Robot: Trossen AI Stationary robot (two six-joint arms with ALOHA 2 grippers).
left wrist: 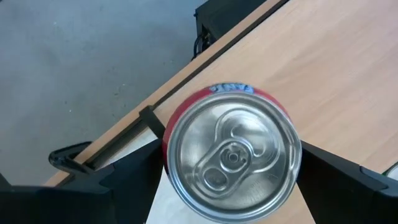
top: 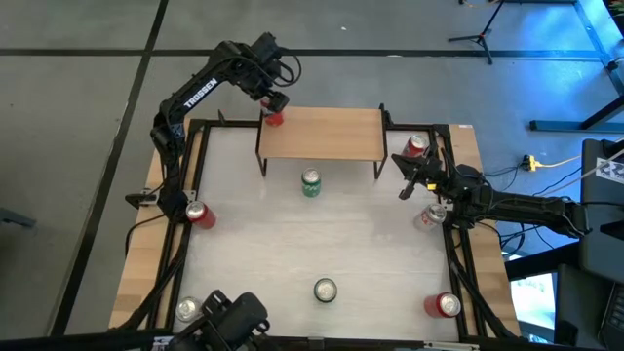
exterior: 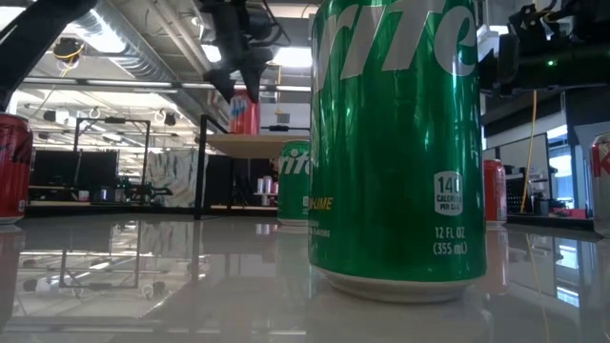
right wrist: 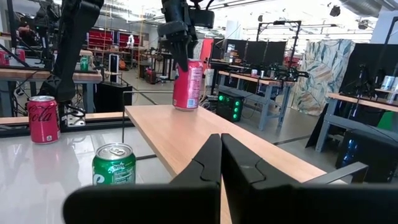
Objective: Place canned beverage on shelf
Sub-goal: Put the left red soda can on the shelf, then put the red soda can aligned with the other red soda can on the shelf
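Red can: a red soda can [top: 273, 118] stands upright on the shelf, long axis vertical, pull-tab lid facing straight up; it sits at the shelf's left end, upper centre of the high view.
Shelf: a low light-wood shelf [top: 331, 134] on thin black legs, along the upper middle of the high view, its long side running left to right.
Left end effector: the left end effector [top: 274, 103] is directly over the red can, fingers spread, one dark finger [left wrist: 124, 177] on either side of the can body; from these views it cannot be told whether the fingers touch the can.
Right end effector: the right end effector [top: 404, 178] is at the right of the high view, just beside the shelf's right end, fingers pressed together with nothing between them, pointing along the shelf toward the red can.
Green can, near shelf: a green Sprite can [top: 311, 183] stands upright on the surface [top: 370, 244] just below the shelf in the high view.
Green can, front: a second green Sprite can [top: 325, 290] stands upright at lower centre and fills the middle of the low view.
Other cans: upright red cans at left [top: 200, 214], lower right [top: 444, 305] and upper right [top: 416, 147]; silver-topped cans at right [top: 429, 216] and lower left [top: 187, 310].
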